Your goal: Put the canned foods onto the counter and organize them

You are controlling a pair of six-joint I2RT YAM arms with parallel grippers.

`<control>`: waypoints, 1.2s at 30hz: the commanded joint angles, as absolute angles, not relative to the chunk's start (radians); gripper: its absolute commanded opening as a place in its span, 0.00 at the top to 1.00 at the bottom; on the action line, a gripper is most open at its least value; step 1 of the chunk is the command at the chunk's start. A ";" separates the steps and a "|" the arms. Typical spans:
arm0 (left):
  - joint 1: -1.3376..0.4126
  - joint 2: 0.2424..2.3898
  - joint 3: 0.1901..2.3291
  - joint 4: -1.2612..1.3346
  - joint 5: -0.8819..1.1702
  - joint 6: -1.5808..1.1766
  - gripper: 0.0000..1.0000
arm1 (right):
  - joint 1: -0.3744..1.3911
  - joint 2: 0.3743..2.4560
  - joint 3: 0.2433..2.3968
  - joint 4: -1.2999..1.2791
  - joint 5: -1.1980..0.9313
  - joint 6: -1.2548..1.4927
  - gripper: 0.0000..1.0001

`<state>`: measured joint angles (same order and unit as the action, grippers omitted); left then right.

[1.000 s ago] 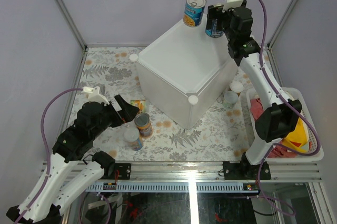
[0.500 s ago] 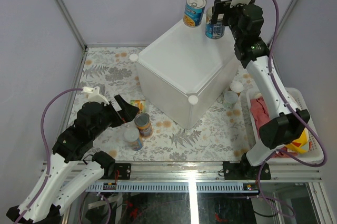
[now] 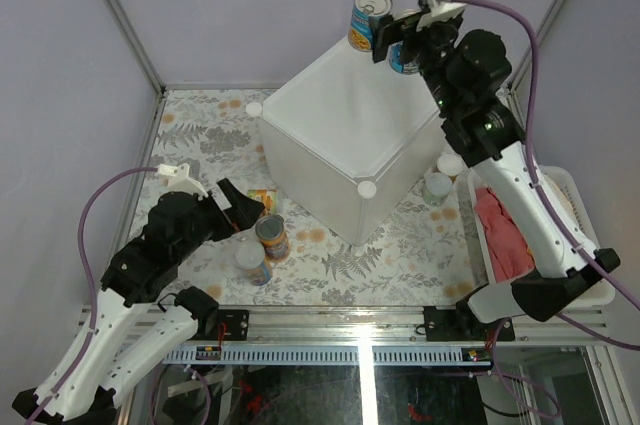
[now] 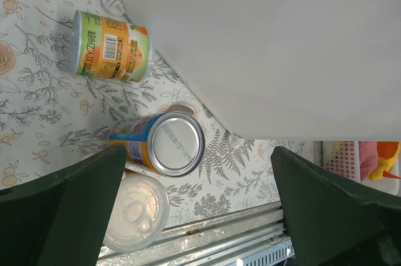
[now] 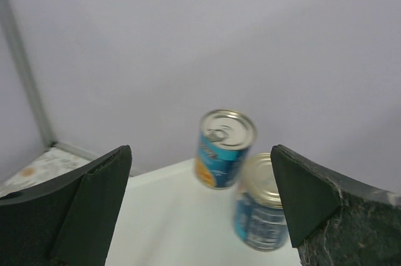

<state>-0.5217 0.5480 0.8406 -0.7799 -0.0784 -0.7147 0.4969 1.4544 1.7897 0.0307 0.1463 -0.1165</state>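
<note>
Top view first. The counter (image 3: 340, 135) sits mid-table with two tins on its far corner: a blue-and-orange tin (image 3: 369, 20) and a blue tin (image 3: 403, 62), which is partly hidden behind the right gripper (image 3: 393, 35). That gripper's fingers are spread wide with nothing between them. The left gripper (image 3: 243, 211) is low at the near left, also wide open and empty. Right by it are a silver-topped tin (image 3: 272, 236), a white-lidded tin (image 3: 253, 263) and an orange tin (image 3: 260, 199) lying on its side. Two more white-lidded tins (image 3: 437, 188) stand right of the counter, beside the basket (image 3: 590, 275) of pink cloths.

Left wrist view: the orange tin's label shows a barcode and green-orange print, but we can't read the lettering. The stamping on the silver lid is too small to read too.

Right wrist view: both counter tins sit ahead of the open fingers (image 5: 81, 216). The blue-and-orange one has a pull-tab, and we can't make out the label text on either tin.
</note>
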 commanded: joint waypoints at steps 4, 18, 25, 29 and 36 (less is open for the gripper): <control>-0.518 0.564 0.849 -0.769 -0.086 -0.749 0.00 | 0.838 1.363 1.743 -0.013 0.281 -0.243 0.00; -0.517 0.604 0.889 -0.883 -0.213 -0.854 0.00 | 1.326 1.293 1.509 -0.105 0.465 -0.151 0.04; -0.517 0.639 0.940 -0.965 -0.305 -0.909 0.00 | 1.417 1.310 1.435 -0.156 0.464 -0.033 0.03; -0.517 0.655 0.961 -0.986 -0.331 -0.929 0.00 | 1.421 1.351 1.407 -0.177 0.450 0.025 0.02; -0.517 0.658 0.976 -1.007 -0.336 -0.957 0.00 | 1.422 1.433 1.362 -0.148 0.448 0.091 0.01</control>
